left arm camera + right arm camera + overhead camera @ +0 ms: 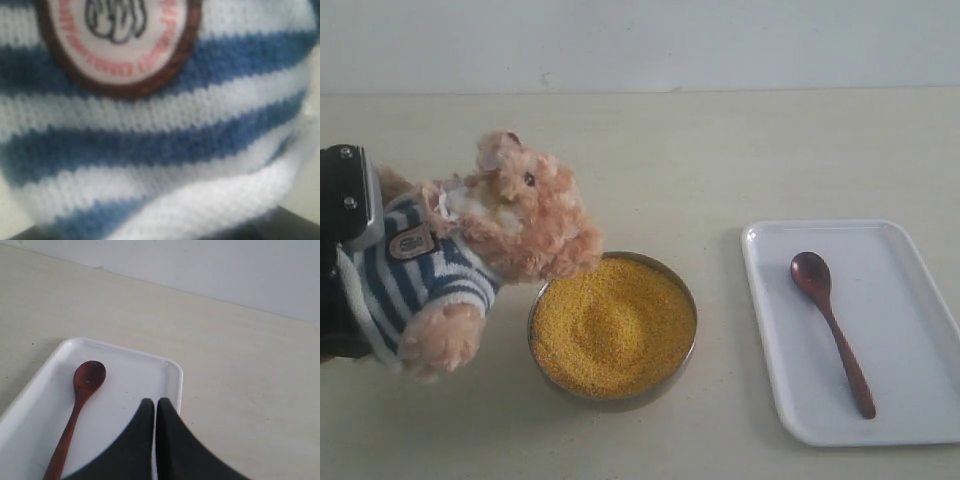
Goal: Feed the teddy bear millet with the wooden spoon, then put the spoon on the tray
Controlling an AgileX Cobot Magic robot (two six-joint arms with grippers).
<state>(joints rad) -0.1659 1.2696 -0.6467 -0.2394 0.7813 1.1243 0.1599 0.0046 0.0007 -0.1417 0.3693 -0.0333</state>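
Note:
The teddy bear [510, 215] leans forward at the left, its snout over the rim of the metal bowl [686, 300] full of yellow millet [613, 325]. My left gripper [348, 215] is shut on the bear's back at the left edge. The bear's striped shirt [165, 130] and badge [117, 40] fill the left wrist view and hide the fingers. The wooden spoon [830, 325] lies on the white tray [910, 330] at the right, bowl end away from the front edge. My right gripper [156, 402] is shut and empty, short of the tray [130, 380].
The pale table [720, 160] stretches back to a light wall [640, 40]. The bowl stands between the bear and the tray, with a narrow gap of table on the tray side.

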